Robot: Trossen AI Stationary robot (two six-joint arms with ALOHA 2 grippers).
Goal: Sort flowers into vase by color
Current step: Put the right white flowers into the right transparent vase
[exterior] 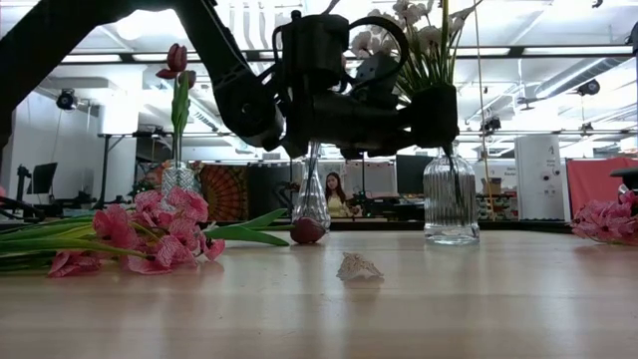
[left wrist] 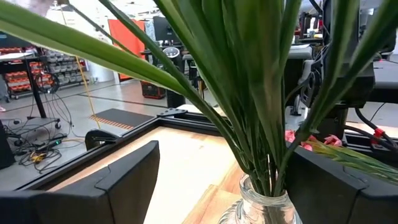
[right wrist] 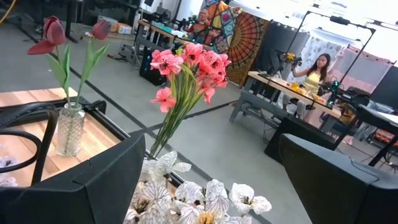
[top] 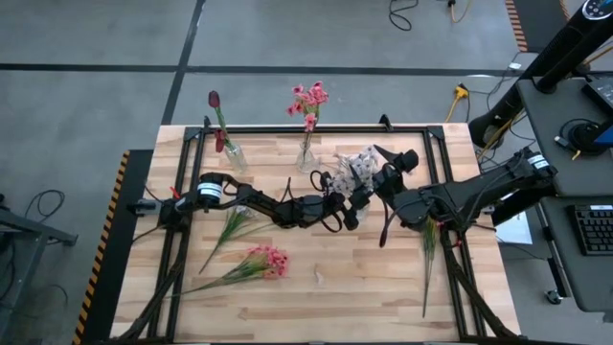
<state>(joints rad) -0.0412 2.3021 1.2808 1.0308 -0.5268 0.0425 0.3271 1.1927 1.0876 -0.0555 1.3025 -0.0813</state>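
Wooden worktop holds loose pink flowers near the front. Farther back, the left gripper sits with jaws spread on either side of the white flowers' vase. Close by is the right gripper, jaws wide apart and empty. Behind stand red tulips and a pink bunch in vases.

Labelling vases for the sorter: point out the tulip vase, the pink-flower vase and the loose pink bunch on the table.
tulip vase (top: 235,157), high view, glass body
pink-flower vase (top: 306,158), high view, glass body
loose pink bunch (top: 269,260), high view, the blooms
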